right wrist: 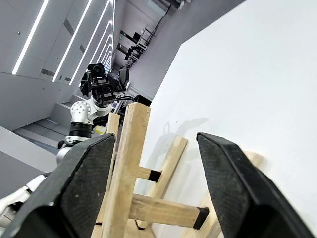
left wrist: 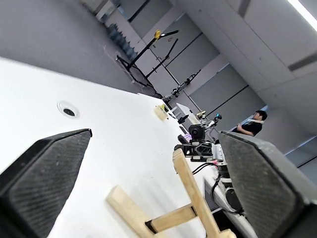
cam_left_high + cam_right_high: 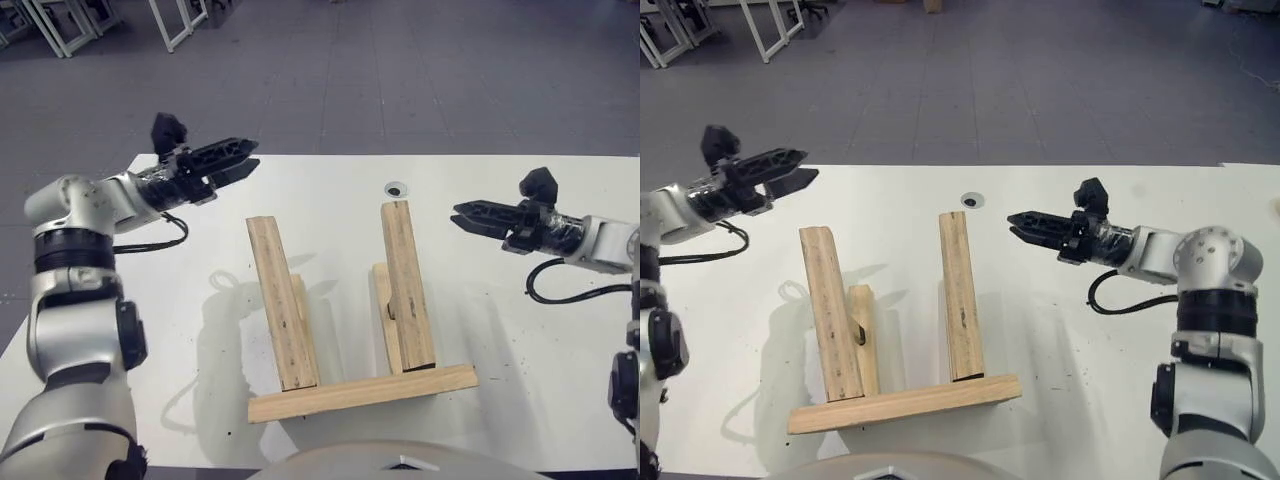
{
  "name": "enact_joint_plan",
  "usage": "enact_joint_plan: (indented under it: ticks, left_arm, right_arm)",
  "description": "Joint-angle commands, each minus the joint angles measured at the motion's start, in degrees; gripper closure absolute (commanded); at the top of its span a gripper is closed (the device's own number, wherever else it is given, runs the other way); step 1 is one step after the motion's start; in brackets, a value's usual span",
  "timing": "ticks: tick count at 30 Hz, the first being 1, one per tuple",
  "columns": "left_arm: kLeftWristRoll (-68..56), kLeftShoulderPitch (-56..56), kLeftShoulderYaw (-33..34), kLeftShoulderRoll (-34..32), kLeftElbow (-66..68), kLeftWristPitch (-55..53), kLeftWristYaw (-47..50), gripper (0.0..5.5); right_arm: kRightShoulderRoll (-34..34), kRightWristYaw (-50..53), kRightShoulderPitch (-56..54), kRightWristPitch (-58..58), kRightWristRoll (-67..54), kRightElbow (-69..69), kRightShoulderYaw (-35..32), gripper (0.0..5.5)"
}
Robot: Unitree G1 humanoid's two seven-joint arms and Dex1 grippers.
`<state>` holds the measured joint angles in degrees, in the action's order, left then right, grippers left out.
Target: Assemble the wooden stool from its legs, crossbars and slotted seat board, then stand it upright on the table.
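The wooden stool (image 3: 345,310) rests in the middle of the white table (image 3: 520,380). Its seat board (image 3: 362,392) runs along the near side, and two wide legs (image 3: 282,300) (image 3: 408,285) point from it toward the far side, with two lower legs beside them. My left gripper (image 3: 245,160) hovers open above the table's far left, apart from the left leg's far end. Open too, my right gripper (image 3: 462,214) hangs to the right of the right leg's far end, touching nothing. The legs and crossbars (image 1: 148,174) show between the right gripper's pads (image 1: 89,178).
A round cable hole (image 3: 396,187) sits in the table just beyond the right leg's far end. Black cables (image 3: 560,290) loop under both wrists. Bare table lies left and right of the stool; grey floor and white frames (image 3: 180,20) lie beyond the far edge.
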<state>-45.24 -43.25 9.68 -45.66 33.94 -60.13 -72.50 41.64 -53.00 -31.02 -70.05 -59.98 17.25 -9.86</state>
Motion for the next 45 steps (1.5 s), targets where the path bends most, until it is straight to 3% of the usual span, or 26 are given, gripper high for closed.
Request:
enact_joint_plan:
  ticks: [1, 4, 7, 11, 19, 28, 32, 38, 45]
  left_arm:
    - [1.78, 25.84, 3.63, -9.85, -23.15, 6.61, -8.69, 0.79]
    - [6.21, 43.99, 9.25, -12.24, -34.07, 16.5, -11.5, 0.79]
    - [10.05, 58.52, 11.6, -13.14, -42.14, 22.47, -13.97, 0.79]
    - [13.85, 70.8, 11.83, -12.55, -51.6, 29.73, -15.01, 0.79]
    - [10.92, 69.19, 7.01, -10.97, -65.4, 27.67, -7.61, 0.79]
    - [17.9, 69.01, -3.35, -10.17, -64.88, 31.22, -1.91, 0.79]
    - [18.07, 67.62, -4.38, -10.24, -63.07, 31.61, -0.58, 0.79]
    - [17.11, 66.02, -5.08, -10.33, -62.22, 31.67, -0.2, 0.79]
    - [16.18, 63.56, -5.6, -8.76, -61.6, 30.99, 1.78, 0.76]
  right_arm:
    - [6.13, -8.05, 16.57, 19.56, 12.86, -14.09, 1.61, 2.48]
    - [12.47, -16.4, 31.03, 38.65, 26.32, -19.95, 5.04, 2.48]
    - [17.83, -23.01, 41.77, 50.56, 34.55, -22.05, 6.96, 2.48]
    - [18.08, -25.13, 48.39, 61.05, 39.86, -29.32, 8.26, 2.48]
    - [13.0, -19.22, 42.56, 54.7, 37.41, -44.26, 13.12, 2.48]
    - [13.14, -17.76, 42.78, 51.86, 37.43, -49.16, 17.24, 2.48]
    - [15.97, -19.94, 46.19, 53.35, 38.56, -50.03, 17.65, 2.48]
    - [10.5, -14.24, 40.02, 52.76, 40.29, -50.69, 20.35, 2.48]
    - [10.56, -13.9, 39.75, 51.42, 39.87, -52.47, 22.63, 2.67]
